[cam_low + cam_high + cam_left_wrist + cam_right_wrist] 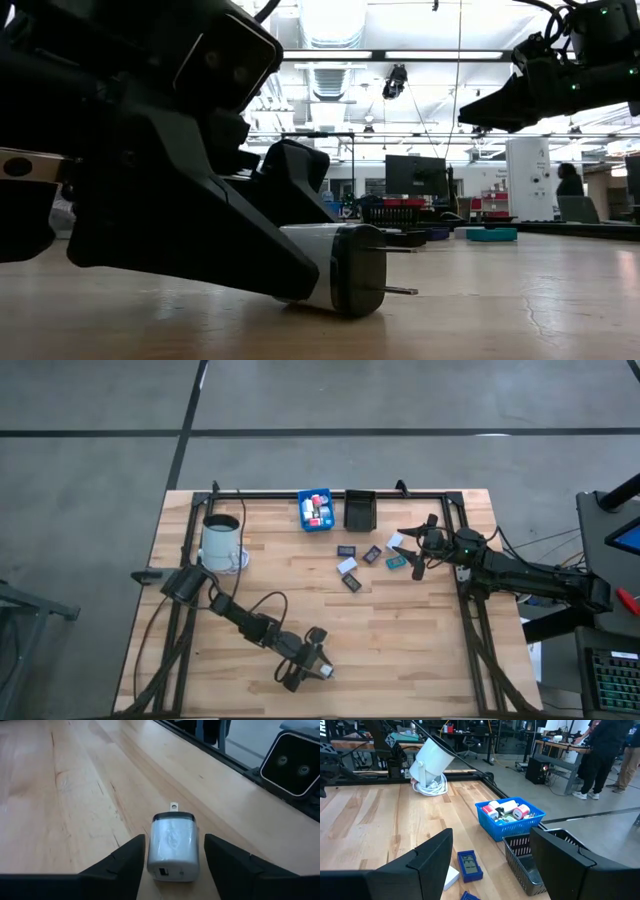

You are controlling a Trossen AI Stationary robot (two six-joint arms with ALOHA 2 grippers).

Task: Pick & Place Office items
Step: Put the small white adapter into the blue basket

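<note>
arms: dark, jointed – black cables | right arm (520,575): green light

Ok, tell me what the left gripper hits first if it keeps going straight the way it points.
The white plug-in charger: it lies on the table between the left gripper's open fingers. Beyond it the way looks like bare wood up to the table's edge rail, though depth is hard to judge.

You are looking at a light wooden table (400,650) standing on a grey concrete floor (90,480) crossed by dark lines. Beyond it, a workshop opens under long ceiling lights (420,55), with a dark monitor (415,175), cluttered desks (555,747) and people (602,755) standing nearby.
</note>
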